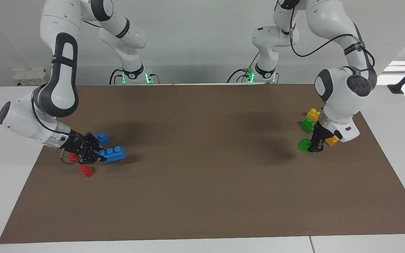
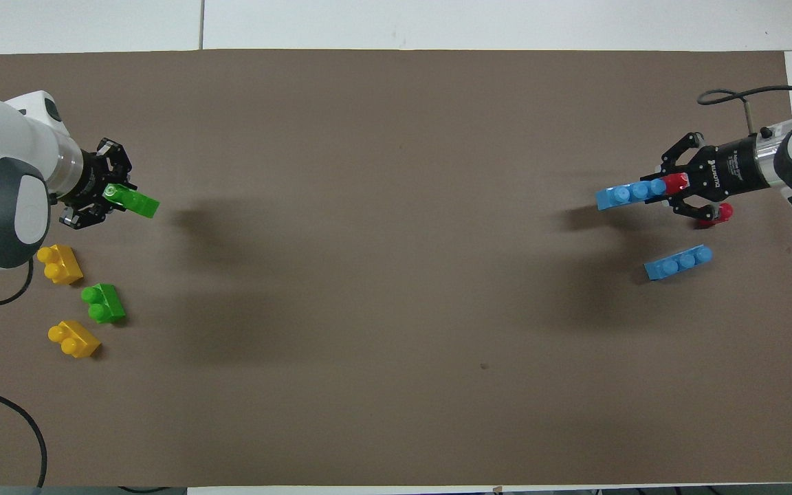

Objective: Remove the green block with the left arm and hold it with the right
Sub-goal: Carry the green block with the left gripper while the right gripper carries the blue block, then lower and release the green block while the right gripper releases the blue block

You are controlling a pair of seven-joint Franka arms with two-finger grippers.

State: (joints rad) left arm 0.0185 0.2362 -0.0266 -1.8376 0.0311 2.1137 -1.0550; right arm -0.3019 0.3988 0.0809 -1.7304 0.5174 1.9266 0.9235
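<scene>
The green block point(image 2: 136, 201) sits clenched in the left tool point(image 2: 108, 194), low over the surface point(image 2: 396, 275) at nine o'clock in the overhead view — apparently on its way to be set down. At three o'clock, the right tool point(image 2: 671, 189) grips a blue brick point(image 2: 630, 193) — probably carrying it to be set down.

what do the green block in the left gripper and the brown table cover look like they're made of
The green block, held in the left gripper: likely moulded plastic, slightly glossy, judging by its even bright colour and crisp edges. The brown table cover: matte, flat and thin-edged with no shine, perhaps paper, card or a thin mat; the look leaves it open.
</scene>
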